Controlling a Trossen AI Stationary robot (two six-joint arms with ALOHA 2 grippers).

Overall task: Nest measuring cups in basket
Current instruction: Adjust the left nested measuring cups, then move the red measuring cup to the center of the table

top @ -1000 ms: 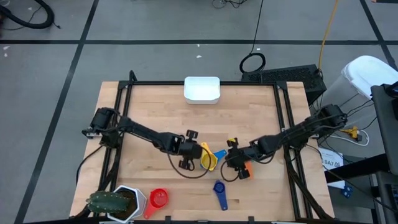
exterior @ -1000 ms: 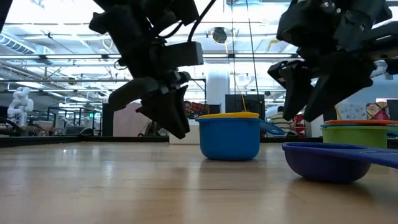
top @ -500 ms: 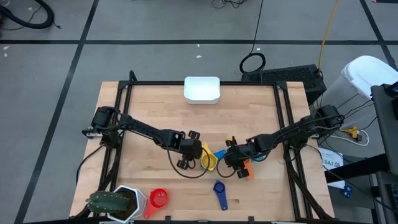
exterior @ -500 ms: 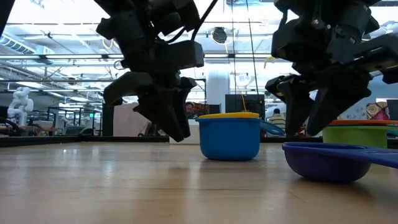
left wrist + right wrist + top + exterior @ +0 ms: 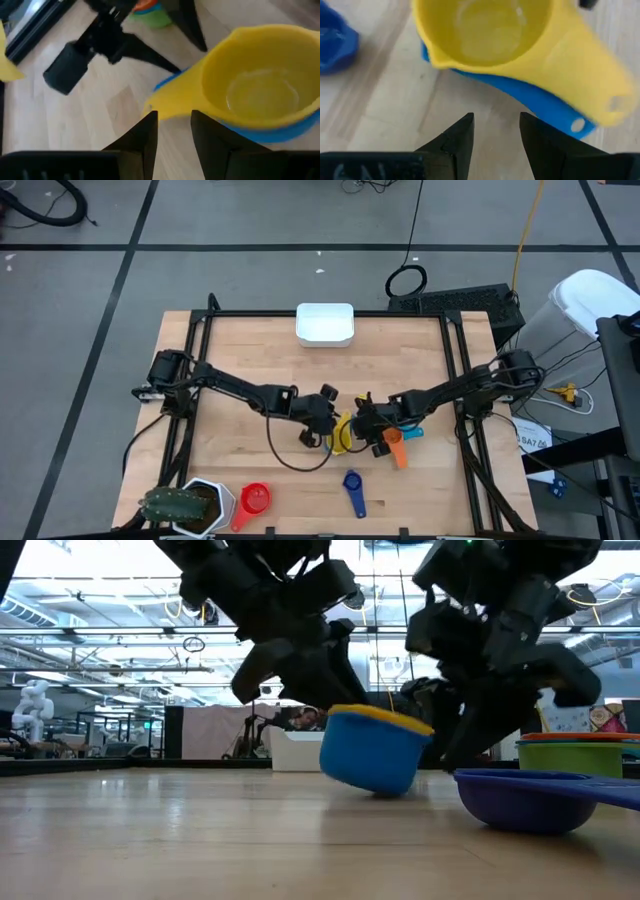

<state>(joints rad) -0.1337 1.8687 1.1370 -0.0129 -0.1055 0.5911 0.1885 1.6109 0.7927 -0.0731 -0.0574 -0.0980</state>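
Surface (image 5: 240,350): white basket (image 5: 324,324) is seen at far edge. Yellow cup (image 5: 343,433), nested in blue cup (image 5: 372,748), is tilted at centre, flanked by left end effector (image 5: 329,420) and right end effector (image 5: 361,422); both are parted, nothing gripped.

Yellow cup (image 5: 260,90) nested in light blue cup (image 5: 372,752); dark blue cup (image 5: 352,490), red cup (image 5: 256,500), white basket (image 5: 325,324).

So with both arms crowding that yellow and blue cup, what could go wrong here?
The yellow-in-blue cup pair is tipped up off the table, so it may roll over or the cups may separate. The left gripper and right gripper sit very close and might bump. The basket is far across the table, a long carry.
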